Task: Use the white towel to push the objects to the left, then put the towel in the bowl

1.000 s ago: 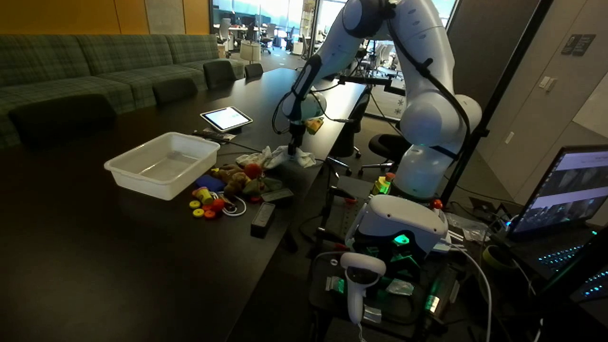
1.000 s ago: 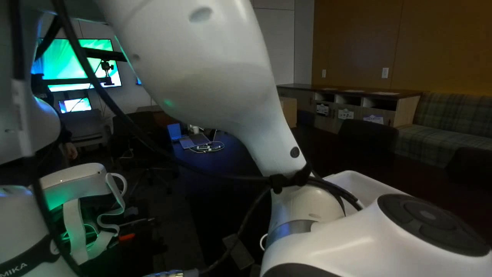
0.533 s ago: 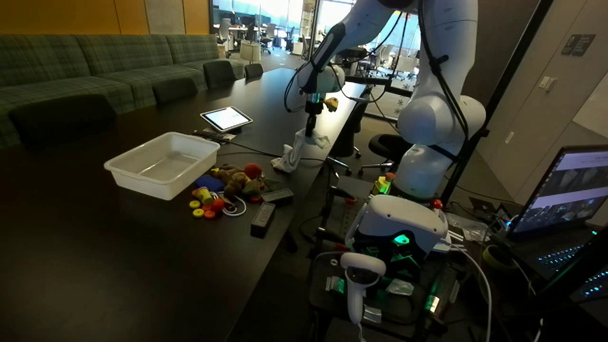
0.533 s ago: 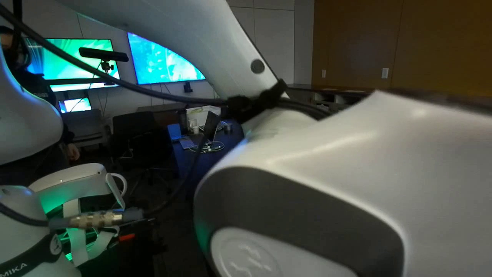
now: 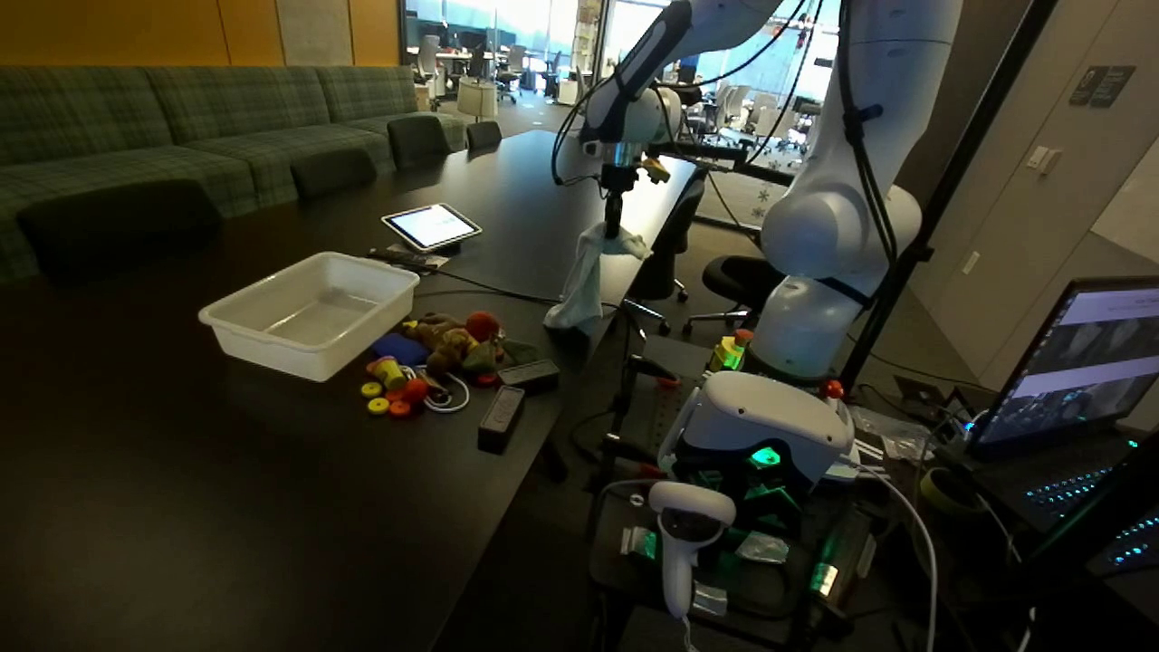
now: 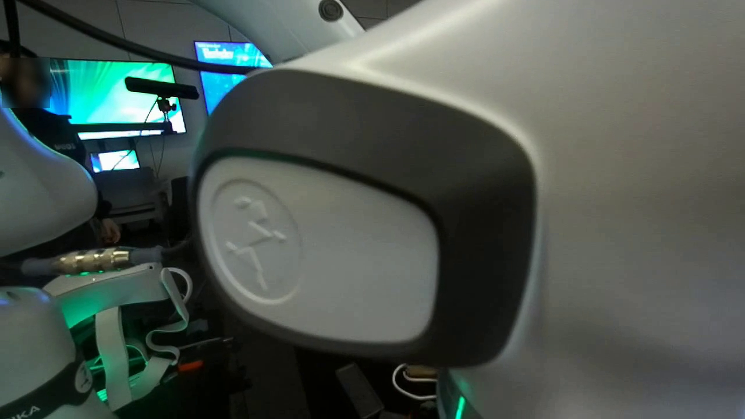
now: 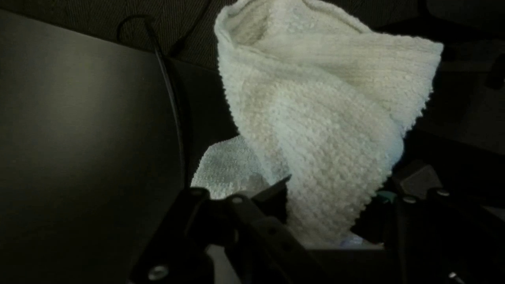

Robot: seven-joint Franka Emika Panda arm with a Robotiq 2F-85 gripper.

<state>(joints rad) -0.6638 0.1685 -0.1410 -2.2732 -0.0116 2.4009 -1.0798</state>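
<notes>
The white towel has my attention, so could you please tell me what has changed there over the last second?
The gripper has risen, shifting up and to the right in an exterior view, away from the heap of objects. The white towel, crumpled on the table a second ago, now hangs from the gripper; nothing was let go. The white bin, heap, dark blocks and tablet stayed put.

An office meeting room is suggested by a long dark table [image 5: 226,507] lined with black chairs [image 5: 416,140]; a plaid bench [image 5: 81,113] is set before an orange-panelled wall [image 5: 109,32]; through glass panels [image 5: 543,23], desk chairs [image 5: 427,56] are seen; in an exterior view, large lit screens [image 6: 122,93] are shown.
</notes>
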